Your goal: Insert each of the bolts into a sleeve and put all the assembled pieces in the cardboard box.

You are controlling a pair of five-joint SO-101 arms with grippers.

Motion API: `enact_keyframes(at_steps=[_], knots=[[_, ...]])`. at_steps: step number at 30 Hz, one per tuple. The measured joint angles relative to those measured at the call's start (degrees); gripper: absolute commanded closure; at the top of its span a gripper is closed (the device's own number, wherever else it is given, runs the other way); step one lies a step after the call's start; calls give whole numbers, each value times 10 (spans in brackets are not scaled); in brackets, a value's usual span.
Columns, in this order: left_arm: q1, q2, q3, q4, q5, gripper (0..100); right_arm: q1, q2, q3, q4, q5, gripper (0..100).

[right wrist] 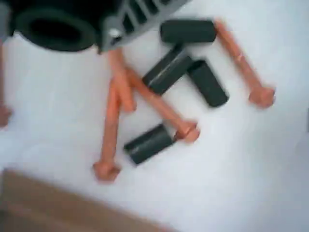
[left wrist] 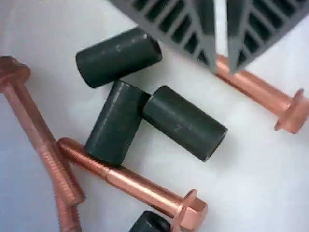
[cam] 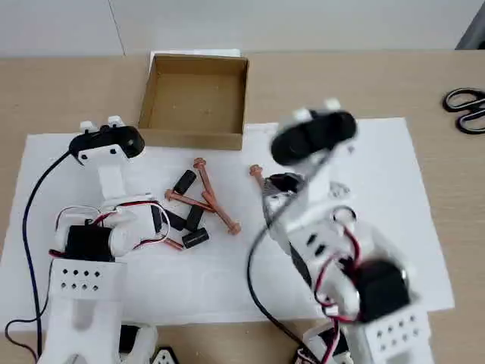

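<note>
Several copper bolts and black sleeves lie loose in a pile on the white sheet. My left gripper hangs low over the pile, its jaws almost together just above the shank of one bolt. Three sleeves lie close beside it, two of them touching. My right gripper is to the right of the pile, shut on a black sleeve whose open end faces the camera. One bolt lies apart, next to it. The cardboard box stands behind the pile.
Black-handled scissors lie on the bare table at the far right. The box's near wall is close behind the pile. The right part of the sheet has free room.
</note>
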Motion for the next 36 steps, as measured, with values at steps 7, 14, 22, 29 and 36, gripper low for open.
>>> enact_keyframes(at_steps=[7,14,22,29,36], knots=[[0,0,0,5,43,993,44,-195,251,-171,0,994],[0,0,-13,6,91,993,50,-287,340,-202,33,994],[0,11,-81,10,169,992,57,-382,435,-236,76,994],[-9,164,-174,105,199,992,132,-419,533,-353,76,994],[-58,376,-314,199,272,992,149,-420,566,-424,76,994]])
